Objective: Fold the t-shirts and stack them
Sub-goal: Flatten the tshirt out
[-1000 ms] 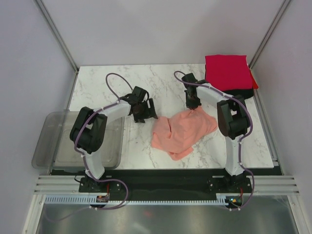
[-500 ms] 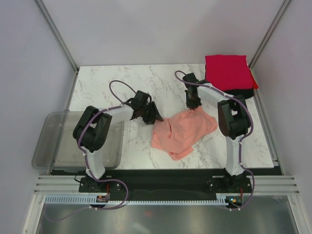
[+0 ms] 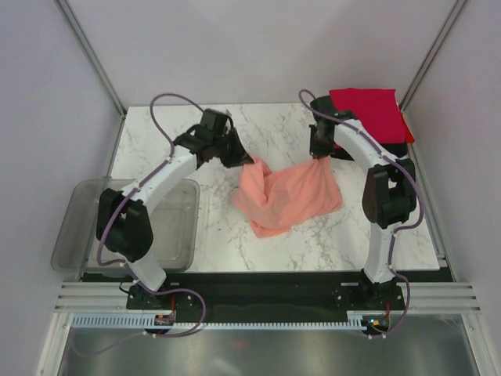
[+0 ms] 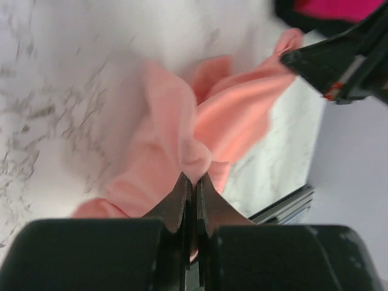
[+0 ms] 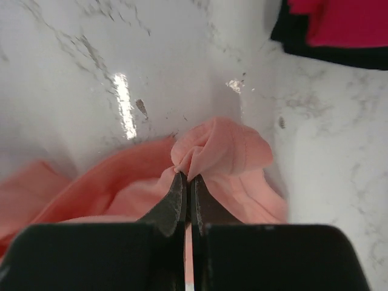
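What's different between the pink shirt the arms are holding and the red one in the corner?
The salmon-pink t-shirt is crumpled and loose; the red t-shirt is folded flat. The pink one is pinched by the left gripper and right gripper; the red one lies untouched on a black t-shirt. Both are plain cloth.

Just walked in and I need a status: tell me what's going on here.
Both arms hold the pink shirt: the left pincer and the right pincer are each shut on a bunched edge, the cloth sagging between them. A folded red shirt lies on a black shirt at the far right. The pink one is not yet folded.
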Controlling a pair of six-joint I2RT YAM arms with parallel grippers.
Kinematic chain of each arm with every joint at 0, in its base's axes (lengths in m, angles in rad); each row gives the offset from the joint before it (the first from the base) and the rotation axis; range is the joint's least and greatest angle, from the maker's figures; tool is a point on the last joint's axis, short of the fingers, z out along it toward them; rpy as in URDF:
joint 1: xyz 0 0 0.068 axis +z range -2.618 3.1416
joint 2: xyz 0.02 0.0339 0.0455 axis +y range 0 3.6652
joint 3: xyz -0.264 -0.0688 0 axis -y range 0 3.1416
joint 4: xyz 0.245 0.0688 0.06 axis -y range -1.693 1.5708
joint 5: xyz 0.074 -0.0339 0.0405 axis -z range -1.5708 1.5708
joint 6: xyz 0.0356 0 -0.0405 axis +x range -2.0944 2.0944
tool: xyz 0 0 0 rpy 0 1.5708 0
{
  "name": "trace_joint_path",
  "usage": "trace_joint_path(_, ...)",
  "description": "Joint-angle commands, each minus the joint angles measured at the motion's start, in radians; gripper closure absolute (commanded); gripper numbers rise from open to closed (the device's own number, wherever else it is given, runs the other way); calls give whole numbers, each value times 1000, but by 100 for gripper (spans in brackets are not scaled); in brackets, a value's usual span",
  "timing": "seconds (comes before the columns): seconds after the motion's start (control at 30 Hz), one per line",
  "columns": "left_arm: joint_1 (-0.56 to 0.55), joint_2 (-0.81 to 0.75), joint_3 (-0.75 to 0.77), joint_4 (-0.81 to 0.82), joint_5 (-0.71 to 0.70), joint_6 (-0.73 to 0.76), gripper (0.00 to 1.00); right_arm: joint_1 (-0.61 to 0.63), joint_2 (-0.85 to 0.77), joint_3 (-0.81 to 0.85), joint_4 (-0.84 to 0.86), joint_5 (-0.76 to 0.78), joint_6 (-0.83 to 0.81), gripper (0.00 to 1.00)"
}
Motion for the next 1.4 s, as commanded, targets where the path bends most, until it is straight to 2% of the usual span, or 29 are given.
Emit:
trace_joint_path(0.0, 10, -118, 332, -213, -84, 93, 98, -35, -184, 256, -91, -5, 23, 100)
trace_joint_path(0.03, 11, -129, 391, -293, -90, 102, 98, -40, -234, 289, -107, 7, 30, 100)
trace_joint_path(0.1, 10, -149, 517, -351, -104, 109, 98, -59, -335, 322, -122, 42, 46, 100)
trace_joint_path(0.17, 10, -210, 542, -385, -113, 104, 98, -67, -417, 296, -121, 68, 49, 100)
trace_joint_path(0.23, 8, -303, 496, -388, -123, 90, 98, -73, -543, 196, -119, 105, 67, 100)
trace_joint_path(0.27, 7, -347, 461, -385, -141, 86, 98, -75, -592, 144, -113, 104, 81, 100)
trace_joint_path(0.33, 2, -426, 307, -379, -170, 58, 98, -75, -759, -66, -55, 87, 124, 100)
trace_joint_path(0.37, 2, -533, 238, -358, -188, 43, 98, -72, -817, -138, -41, 90, 145, 100)
trace_joint_path(0.4, 2, -586, 76, -333, -192, 28, 94, -73, -874, -280, -15, 81, 164, 100)
trace_joint_path(0.43, 2, -647, -6, -317, -195, -4, 89, -73, -991, -352, -4, 62, 188, 100)
trace_joint_path(0.47, 2, -742, -81, -309, -214, -18, 79, -75, -1050, -425, 11, 14, 228, 100)
trace_joint_path(0.5, 2, -790, -211, -303, -222, -38, 49, -73, -1163, -560, 26, -14, 248, 65)
trace_joint_path(0.53, 2, -831, -269, -303, -224, -48, 37, -73, -1215, -624, 36, -40, 265, 42)
trace_joint_path(0.57, 2, -865, -321, -303, -222, -57, 28, -73, -1259, -679, 37, -62, 300, 19)
trace_joint_path(0.6, 2, -926, -406, -306, -216, -69, 17, -73, -1332, -759, 25, -60, 311, 6)
trace_joint_path(0.63, 2, -948, -441, -309, -209, -75, 14, -72, -1357, -786, 20, -57, 317, 4)
trace_joint_path(0.67, 2, -970, -493, -309, -199, -81, 13, -72, -1373, -809, 11, -60, 314, 4)
trace_joint_path(0.8, 2, -1014, -516, -319, -218, -75, 13, -73, -1338, -763, -29, -63, 285, 3)
trace_joint_path(0.97, 2, -964, -498, -326, -209, -39, 17, -73, -1289, -776, 19, -123, 285, 4)
trace_joint_path(1.13, 2, -979, -513, -329, -218, 33, 20, -66, -1178, -856, 79, -212, 274, 12)
trace_joint_path(1.23, 2, -1025, -509, -341, -247, 87, 20, -34, -1094, -864, 86, -176, 267, 16)
trace_joint_path(1.37, 2, -1066, -501, -359, -270, 144, 20, 31, -993, -893, 180, -85, 285, 18)
